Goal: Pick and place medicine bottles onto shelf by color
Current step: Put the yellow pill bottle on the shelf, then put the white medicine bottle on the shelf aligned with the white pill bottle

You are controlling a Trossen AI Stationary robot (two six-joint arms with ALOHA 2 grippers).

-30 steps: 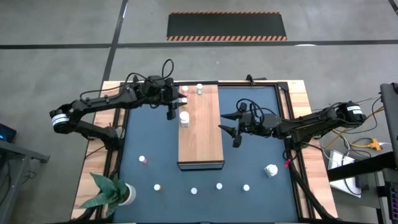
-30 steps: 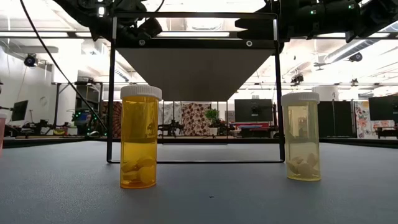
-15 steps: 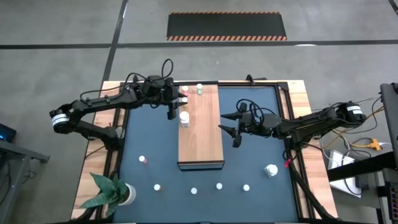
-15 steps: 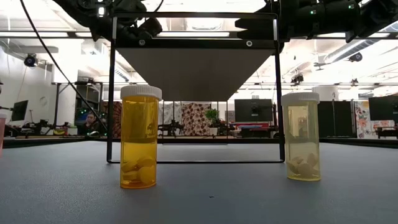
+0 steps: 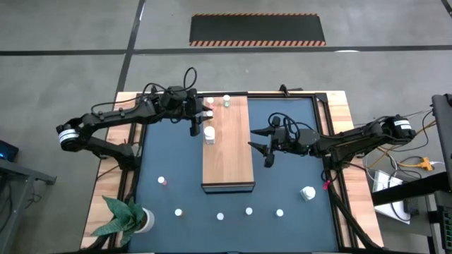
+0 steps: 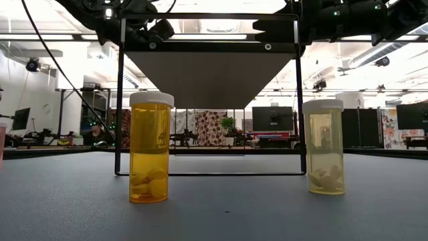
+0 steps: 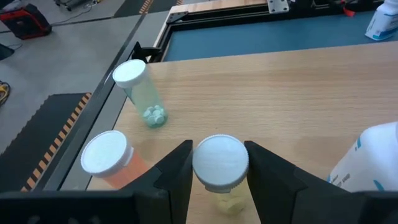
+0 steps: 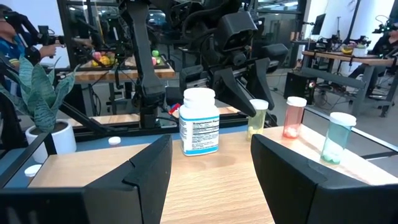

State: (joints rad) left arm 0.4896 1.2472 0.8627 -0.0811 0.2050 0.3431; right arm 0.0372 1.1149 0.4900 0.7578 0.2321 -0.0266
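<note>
The wooden shelf (image 5: 227, 152) stands raised over the middle of the dark mat. On its far end stand a green bottle (image 7: 142, 93), a pink-orange bottle (image 7: 111, 160), a larger white labelled bottle (image 8: 199, 121) and a pale yellow white-capped bottle (image 7: 219, 165). My left gripper (image 5: 195, 128) is at the shelf's far left edge, shut on the pale yellow bottle. My right gripper (image 5: 267, 149) is open and empty, just off the shelf's right edge. Several more bottles stand on the mat near the front, among them an amber one (image 6: 150, 147) and a pale one (image 6: 324, 147). My left gripper has the pale yellow bottle's white cap (image 7: 198, 167) between its two fingers (image 7: 177, 177), one on each side. The fingers slant down from above, from the table's left. The bottle stands upright with its base on the shelf.
A white-capped pink bottle (image 5: 162, 181) and a larger white bottle (image 5: 308, 192) are on the mat at the left and right. A potted green plant (image 5: 127, 219) stands at the near left corner. The shelf's black frame (image 6: 120, 100) holds it above the mat.
</note>
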